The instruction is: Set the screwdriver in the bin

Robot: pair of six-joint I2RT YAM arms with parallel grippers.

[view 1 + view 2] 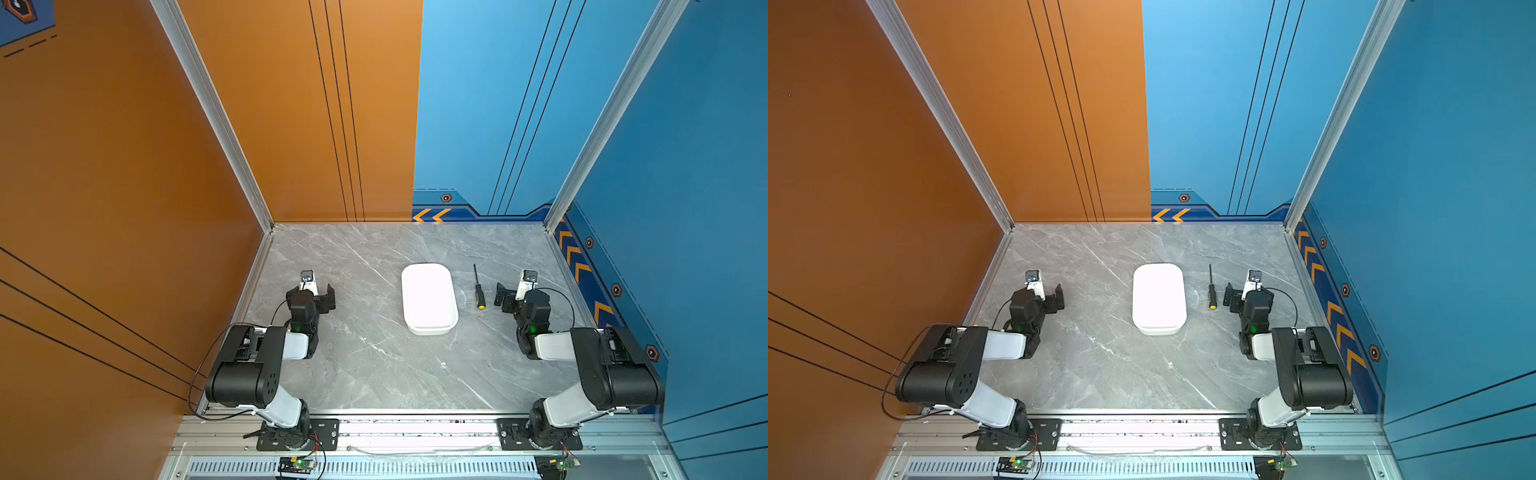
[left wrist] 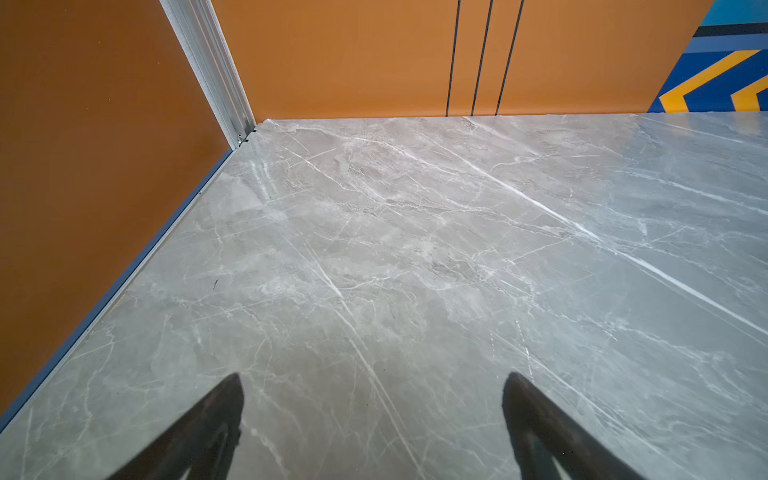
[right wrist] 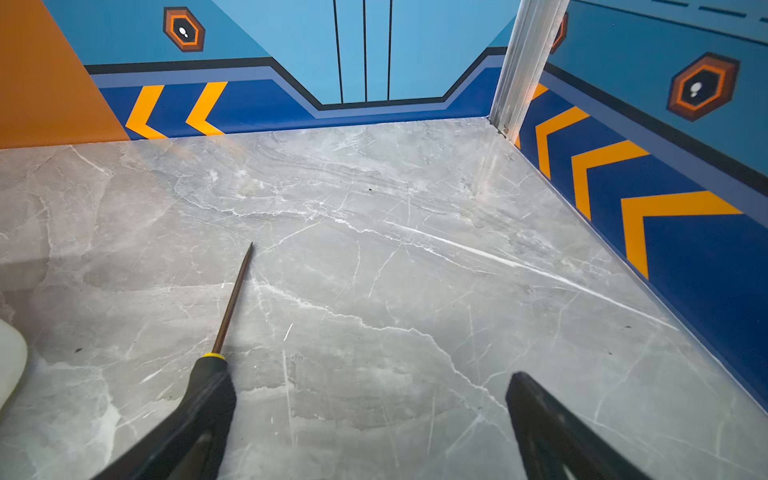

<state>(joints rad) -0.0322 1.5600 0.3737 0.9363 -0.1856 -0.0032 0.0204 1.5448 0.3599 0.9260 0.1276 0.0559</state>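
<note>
step: reach not yet begun; the screwdriver (image 1: 478, 291) is lying on the table (image 1: 374, 365), nothing is being held
screwdriver: lying flat, outside the bin (image 1: 428, 297), just beside its long side facing the right edge of the table, roughly parallel to it; tip is pointing to the far edge, yellow cap to the near edge
bin: sitting empty around the middle of the table, a little toward the right edge; both top views are showing this
right claw (image 3: 374, 380): jaws are standing wide, released, gripping nothing; hovering just beside the handle on the right-edge side; in the right wrist view one finger (image 3: 216, 399) is overlapping the handle, contact cannot be told
left claw (image 2: 374, 376): jaws are spread, released, nothing between them; sitting near the left edge of the table, well apart from bin and screwdriver
arm for the job: judging the right one, since it is nearest
next move: judging the right claw is needing a small shift toward the bin so the black handle is coming between the jaws, then lowering close to the table and clenching on the handle
after that: lifting, carrying over the low rim, letting go inside
watch: handle is slim and round, likely rolling if nudged by one finger
</note>
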